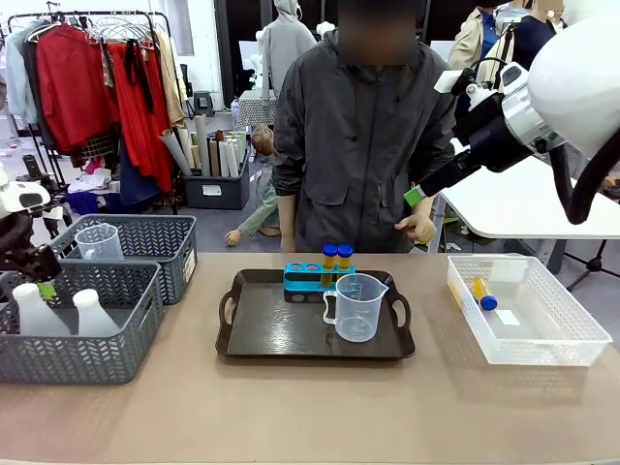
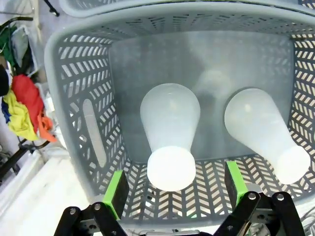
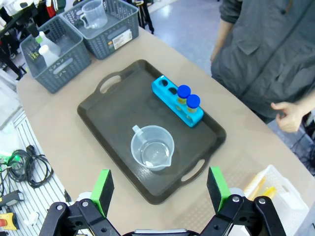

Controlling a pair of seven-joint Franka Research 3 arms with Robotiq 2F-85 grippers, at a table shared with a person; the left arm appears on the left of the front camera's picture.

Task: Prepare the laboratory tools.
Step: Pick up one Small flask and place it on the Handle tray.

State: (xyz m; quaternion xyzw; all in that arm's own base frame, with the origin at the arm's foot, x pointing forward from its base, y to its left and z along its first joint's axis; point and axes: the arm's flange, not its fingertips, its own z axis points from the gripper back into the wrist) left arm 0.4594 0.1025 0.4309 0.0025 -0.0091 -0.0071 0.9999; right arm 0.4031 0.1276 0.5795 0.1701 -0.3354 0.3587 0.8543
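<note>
Left arm's jaws are hanging wide open over the grey mesh basket [image 2: 83, 123], gripping nothing. The green pads [image 2: 117, 191] are sitting either side of the capped neck of a white conical flask [image 2: 170, 132], so the flask is lining up dead centre between the jaws, just beyond the tips. No contact that I can make out. I'm guessing it's lining up on the neck because that's the narrowest part to pinch, and the flask is standing upright, so a straight drop should be working. A second flask [image 2: 261, 128] is standing off to one side of the jaws, outside the far pad, near enough that the pad could be clipping it on the way down.

Right arm's jaws are also spread fully and carrying nothing, hovering high above the worktop [image 1: 310, 407]. Well below them the black tray [image 3: 118, 113] is holding the clear measuring cup [image 3: 151, 147], almost straight out ahead of the gap. Farther out is the blue tube rack [image 3: 165, 88], with two blue-capped tubes [image 3: 183, 92] side by side at one end and the other holes free. It's probably parking up there to stay clear of the person, who is standing at the far side.

So the tray is filling up and the flask looks like the next pick.
</note>
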